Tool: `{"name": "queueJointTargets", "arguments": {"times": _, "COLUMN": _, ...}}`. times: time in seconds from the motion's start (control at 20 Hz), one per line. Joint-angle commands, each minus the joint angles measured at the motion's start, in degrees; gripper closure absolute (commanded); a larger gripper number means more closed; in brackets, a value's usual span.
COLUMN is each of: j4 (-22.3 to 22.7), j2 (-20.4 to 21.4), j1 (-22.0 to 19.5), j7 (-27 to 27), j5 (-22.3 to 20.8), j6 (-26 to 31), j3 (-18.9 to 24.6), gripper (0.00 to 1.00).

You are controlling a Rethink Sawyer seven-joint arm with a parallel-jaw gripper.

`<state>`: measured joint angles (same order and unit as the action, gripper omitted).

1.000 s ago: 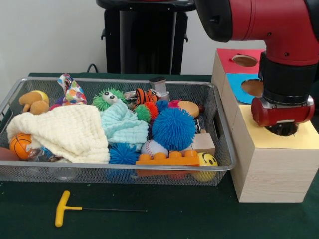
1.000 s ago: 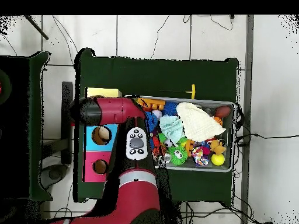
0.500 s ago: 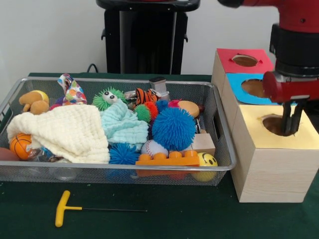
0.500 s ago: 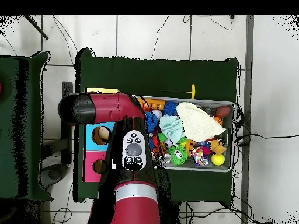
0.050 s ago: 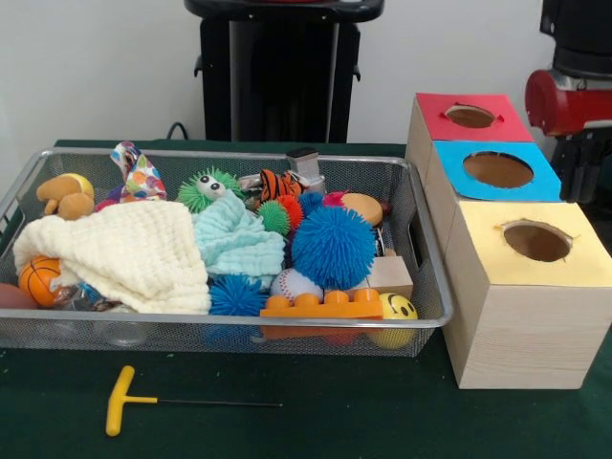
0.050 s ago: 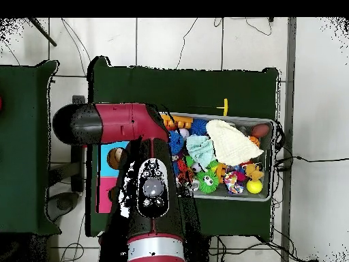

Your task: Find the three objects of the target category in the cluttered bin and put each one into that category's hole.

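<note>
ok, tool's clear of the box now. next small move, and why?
Probably swing the tool across toward the wire bin. It hangs beside the blue hole with nothing visibly in it, and the yellow hole is clear, while balls such as the big blue spiky ball lie uncovered in the bin.

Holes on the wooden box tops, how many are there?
3: one in the red top, one in the blue top, one in the yellow top.

Yellow T-handle hex key (image 5: pixel 143 401) on green table (image 5: pixel 335 411), just in front of bin.
</note>
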<state>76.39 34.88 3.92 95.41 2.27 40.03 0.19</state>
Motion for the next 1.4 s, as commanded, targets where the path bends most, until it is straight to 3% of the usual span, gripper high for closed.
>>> {"name": "queueJointTargets", "arguments": {"times": 0.05, "j4": -0.37, "j2": 3.04, "j1": -0.3, "j7": 7.65, "j5": -0.06, "j6": 11.48, "j3": -0.45, "gripper": 1.0}}
{"name": "queueJointTargets", "arguments": {"times": 0.65, "j4": 0.89, "j2": 9.08, "j1": -8.55, "j7": -5.37, "j5": -2.52, "j6": 14.88, "j3": 2.56, "gripper": 1.0}}
{"name": "queueJointTargets", "arguments": {"times": 1.4, "j4": 1.89, "j2": 8.96, "j1": -22.17, "j7": -18.89, "j5": -6.42, "j6": 13.33, "j3": 10.62, "gripper": 1.0}}
